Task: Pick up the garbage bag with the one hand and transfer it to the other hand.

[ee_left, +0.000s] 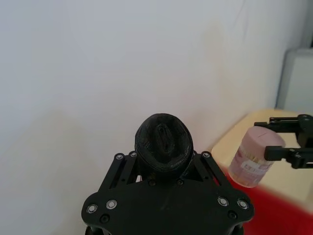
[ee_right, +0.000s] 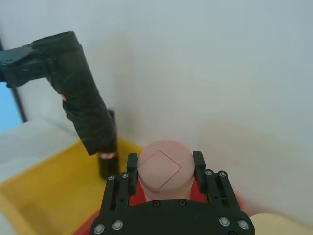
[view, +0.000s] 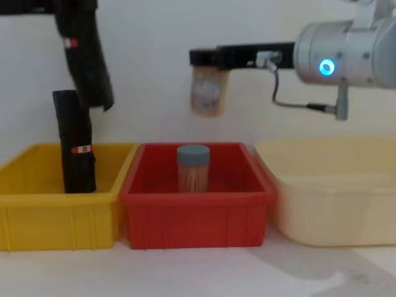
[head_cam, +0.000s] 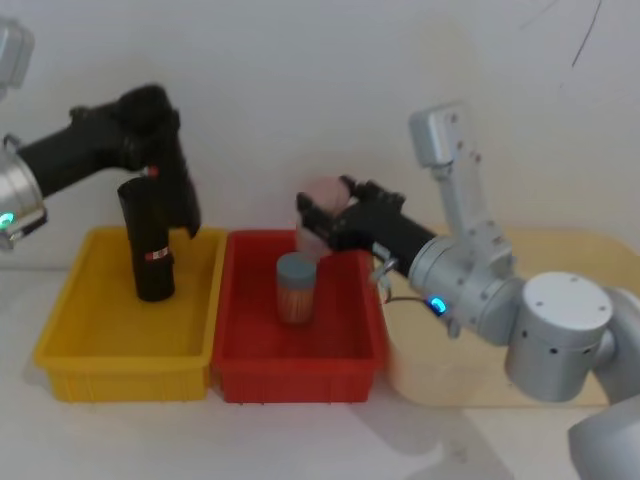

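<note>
**A:** Where is the garbage bag (view: 91, 71) sitting?

**B:** It is hanging in the air above the far right part of the yellow bin (head_cam: 120, 380). It is tilting, with its lower end leaning toward the red bin (view: 195, 216). The left gripper (ee_left: 163, 155) is clamping it near the top, with a finger pressing on each side of the roll.

**A:** What is standing under it?

**B:** A second roll (view: 75, 142) is standing upright inside the yellow bin, wearing a white-and-red band. The held roll's lower end is hanging near its top, but I cannot tell whether they are touching.

**A:** And the other arm?

**B:** The right gripper (ee_right: 164, 161) is reaching in over the red bin's far edge. Its fingers are closing round a pink jar (view: 207, 93) and holding it well above the bin floor. Below it, a grey-lidded jar (head_cam: 296, 290) is standing in the middle of the red bin.

**A:** What is carrying all this?

**B:** A white table (view: 198, 272) is bearing three containers in a row. The yellow and red bins are touching side by side, and a cream tub (view: 334, 210) is sitting just beside the red one. A plain white wall (head_cam: 300, 80) is rising right behind them.
</note>
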### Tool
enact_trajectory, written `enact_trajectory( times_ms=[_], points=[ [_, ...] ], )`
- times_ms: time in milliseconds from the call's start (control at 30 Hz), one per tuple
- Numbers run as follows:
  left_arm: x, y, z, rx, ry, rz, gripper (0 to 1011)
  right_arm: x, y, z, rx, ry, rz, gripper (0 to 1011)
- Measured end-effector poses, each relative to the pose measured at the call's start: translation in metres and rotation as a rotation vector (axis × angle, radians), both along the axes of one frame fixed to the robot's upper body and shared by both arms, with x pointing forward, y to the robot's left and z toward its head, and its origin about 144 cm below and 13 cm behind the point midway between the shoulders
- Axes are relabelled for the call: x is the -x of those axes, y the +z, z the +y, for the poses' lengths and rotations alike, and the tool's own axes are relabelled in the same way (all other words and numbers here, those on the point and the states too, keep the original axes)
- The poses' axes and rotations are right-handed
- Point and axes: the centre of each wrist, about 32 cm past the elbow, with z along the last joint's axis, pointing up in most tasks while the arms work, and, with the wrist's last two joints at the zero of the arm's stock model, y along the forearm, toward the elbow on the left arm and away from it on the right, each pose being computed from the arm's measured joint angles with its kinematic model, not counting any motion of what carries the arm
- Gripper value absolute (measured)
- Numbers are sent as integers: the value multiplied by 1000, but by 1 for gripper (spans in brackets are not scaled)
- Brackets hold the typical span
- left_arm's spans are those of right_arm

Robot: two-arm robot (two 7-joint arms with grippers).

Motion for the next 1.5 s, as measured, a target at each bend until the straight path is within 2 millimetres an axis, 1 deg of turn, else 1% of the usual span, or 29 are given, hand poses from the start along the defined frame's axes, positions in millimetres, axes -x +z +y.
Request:
enact_trajectory(
  times_ms=[133,167,200,233,267,300,333,367,433,500,567,633,667,767,800,867,900,967,1200,1367,1433,1467,1500],
  points=[
    [-12,13,-7,25,-47,-31,366,1,10,-9,2,-38,-38,651],
    [-17,17,-10,36,-65,-40,366,2,14,-13,2,-55,-54,651],
    [-22,21,-14,45,-85,-49,366,2,14,-13,2,-55,-54,651],
    [-22,21,-14,45,-85,-49,366,3,16,-17,5,-74,-65,651],
    [-27,24,-18,54,-106,-56,366,5,19,-21,7,-93,-76,651],
    [-30,26,-20,60,-115,-61,366,5,19,-21,7,-93,-76,651],
    [-31,27,-21,62,-124,-62,366,6,21,-25,10,-111,-84,651],
    [-38,29,-26,73,-150,-69,366,7,21,-27,12,-123,-86,651],
    [-43,32,-31,81,-168,-71,366,10,23,-34,19,-156,-92,651],
    [-54,34,-42,97,-214,-77,366,12,23,-38,24,-176,-92,651],
    [-58,35,-45,102,-224,-76,366,15,23,-45,31,-208,-94,651],
    [-66,36,-54,111,-259,-77,366,19,22,-51,40,-243,-90,651],
    [-72,36,-62,119,-285,-74,366,20,22,-53,43,-254,-88,651],
    [-81,35,-71,127,-317,-72,366,23,20,-59,53,-289,-79,651],
    [-88,34,-80,135,-340,-66,366,25,18,-64,60,-315,-72,651],
    [-99,32,-91,146,-376,-61,366,28,16,-70,70,-347,-60,651],
    [-99,32,-91,146,-376,-61,366,29,14,-73,73,-359,-55,651],
    [-111,29,-108,157,-424,-50,366,31,11,-79,84,-395,-38,651],
    [-123,27,-133,160,-489,-37,366,35,-4,-97,116,-489,24,651],
    [-127,27,-143,156,-513,-31,366,36,-15,-107,131,-534,59,651],
    [-127,27,-145,154,-521,-32,366,36,-17,-109,134,-544,67,680],
    [-128,27,-148,153,-527,-30,366,36,-18,-111,136,-553,73,737],
    [-128,27,-148,152,-529,-30,366,36,-19,-112,138,-557,76,757]
  ],
)
